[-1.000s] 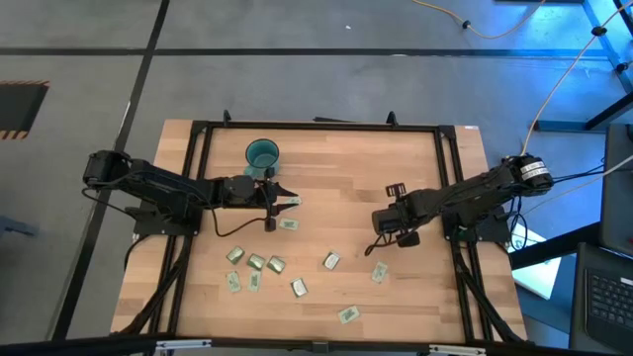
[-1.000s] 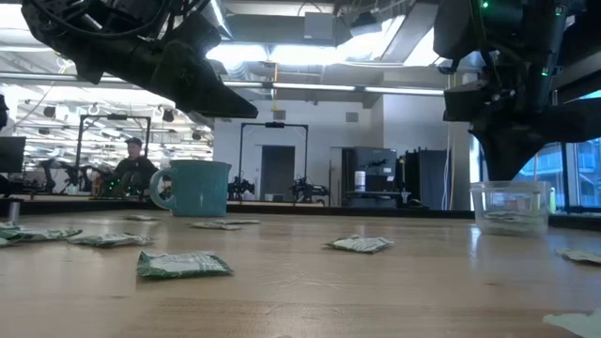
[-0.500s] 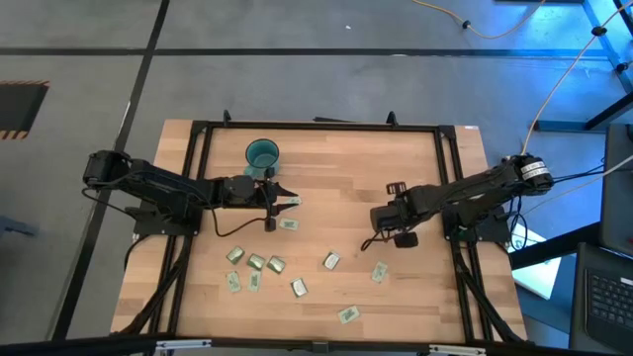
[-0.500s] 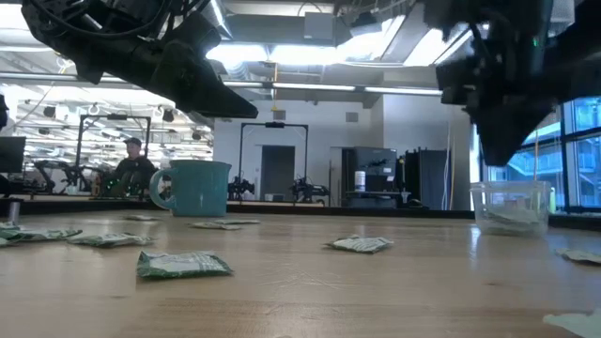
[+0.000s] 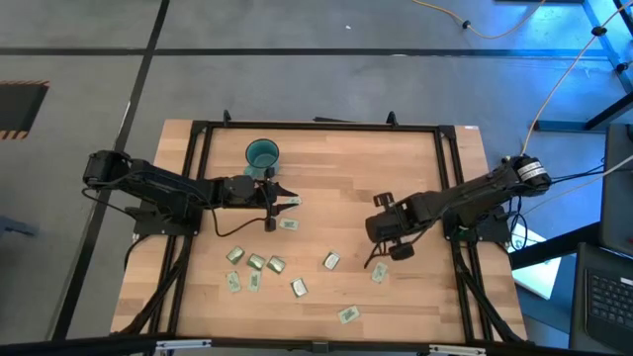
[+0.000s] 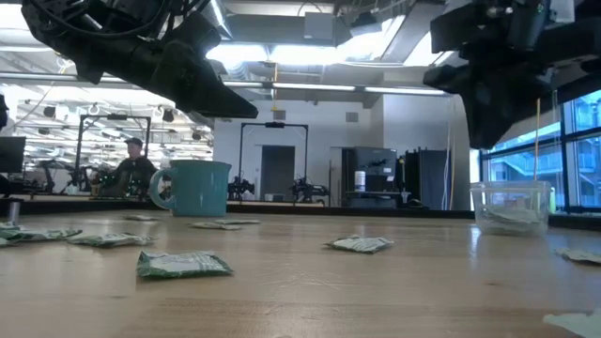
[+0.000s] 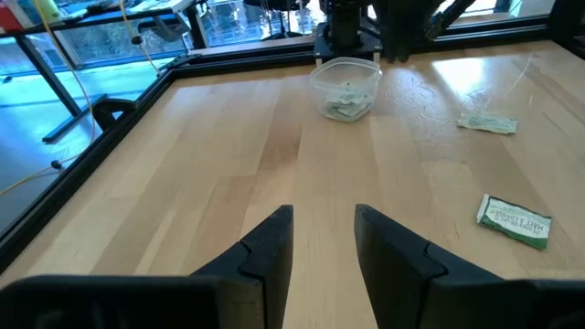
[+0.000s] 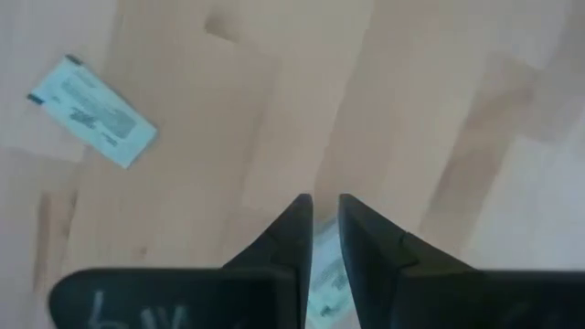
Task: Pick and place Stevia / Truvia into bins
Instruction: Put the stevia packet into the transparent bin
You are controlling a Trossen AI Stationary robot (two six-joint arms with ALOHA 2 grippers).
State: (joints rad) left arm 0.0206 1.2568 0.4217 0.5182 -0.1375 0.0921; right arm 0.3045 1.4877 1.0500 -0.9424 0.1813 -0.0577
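Sachets lie scattered over the near half of the tabletop [image 5: 326, 183]. The right gripper [image 5: 376, 237] hangs well above one sachet [image 5: 380, 272], nearly straight over it; another sachet [image 8: 91, 111] lies off to the side, its long axis slanted. The right jaws stand a narrow slit apart, holding nothing. The right arm is the nearer. The left gripper [image 5: 287, 203] waits beside the teal cup [image 5: 262, 154], jaws apart and empty. The clear cup [image 7: 345, 88] holds a few sachets. Little writing on any sachet is legible.

Sachets [image 5: 276, 264] before cup [image 5: 262, 155]
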